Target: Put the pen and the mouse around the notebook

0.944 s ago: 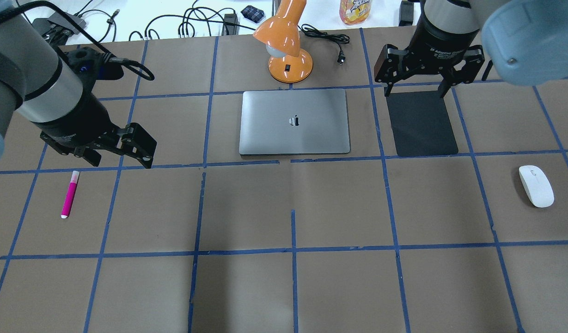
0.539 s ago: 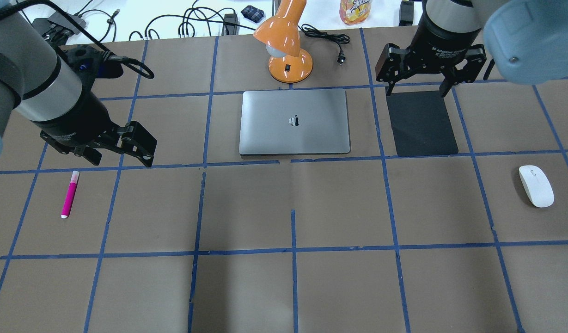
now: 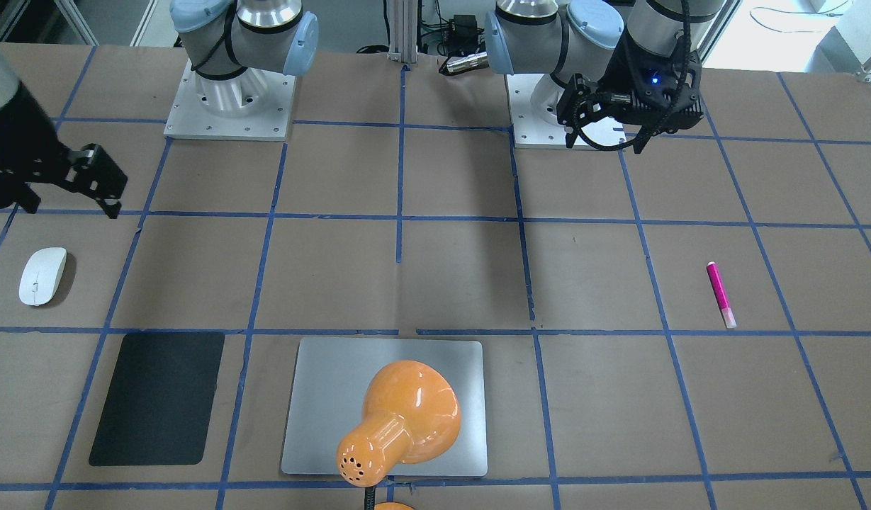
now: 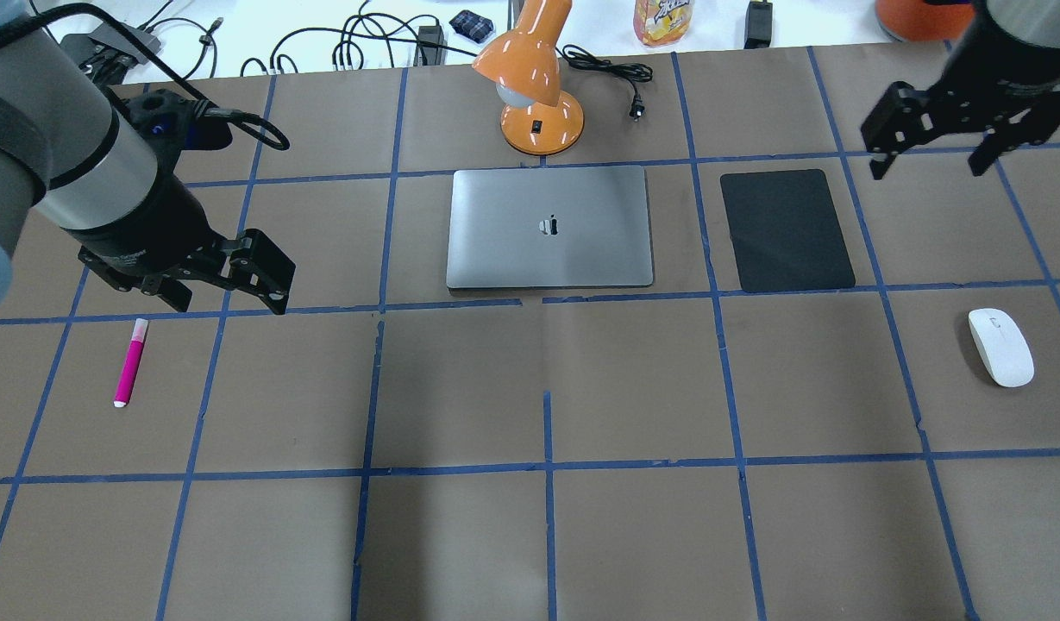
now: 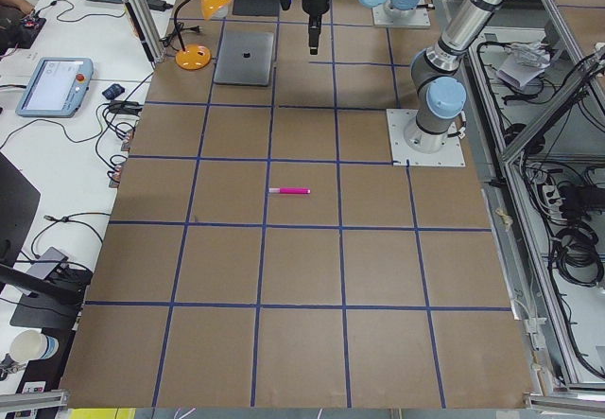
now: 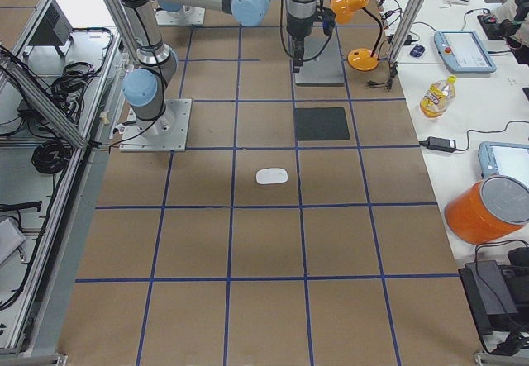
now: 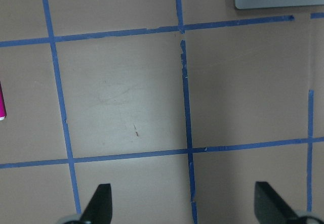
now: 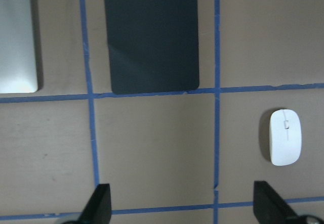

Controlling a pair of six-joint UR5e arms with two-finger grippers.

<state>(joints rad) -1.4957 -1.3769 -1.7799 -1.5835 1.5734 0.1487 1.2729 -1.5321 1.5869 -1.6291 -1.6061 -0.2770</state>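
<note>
The magenta pen (image 4: 130, 362) lies on the table's left side, its pale tip toward the far side. My left gripper (image 4: 228, 302) hangs open and empty above the table, just beyond and to the right of the pen. In the left wrist view only the pen's end (image 7: 1, 102) shows at the left edge. The white mouse (image 4: 1000, 347) lies at the right. My right gripper (image 4: 926, 171) is open and empty, high beyond the mouse; the right wrist view shows the mouse (image 8: 285, 137) at lower right. The silver notebook (image 4: 549, 227) lies closed at centre back.
A black mat (image 4: 787, 229) lies right of the notebook. An orange desk lamp (image 4: 534, 86) stands just behind the notebook, its cord and plug (image 4: 636, 108) beside it. Cables and a bottle (image 4: 663, 19) sit on the white bench beyond. Blue tape lines grid the brown table.
My right gripper has swung to the right, away from above the mat's far edge toward the table's right side. The left gripper has barely shifted. Pen, mouse and notebook lie as before.
</note>
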